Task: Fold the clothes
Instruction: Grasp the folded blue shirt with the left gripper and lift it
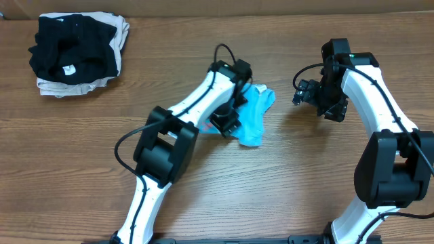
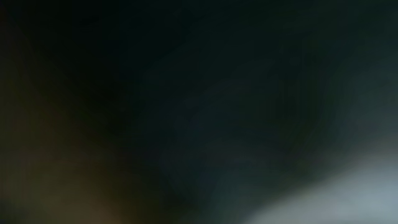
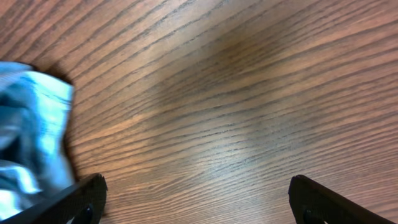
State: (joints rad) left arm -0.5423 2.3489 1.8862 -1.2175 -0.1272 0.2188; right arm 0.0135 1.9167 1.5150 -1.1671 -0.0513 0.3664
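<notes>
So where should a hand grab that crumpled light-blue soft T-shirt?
Probably the free edge of the crumpled light-blue T-shirt that pokes toward the open right hand, coming in from the right. The left arm covers its other side, while that lobe lies clear on the wooden table.

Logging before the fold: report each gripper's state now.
Left gripper: down on the blue T-shirt, jaws hidden; cannot tell.
Right gripper: open, empty, above the table.
</notes>
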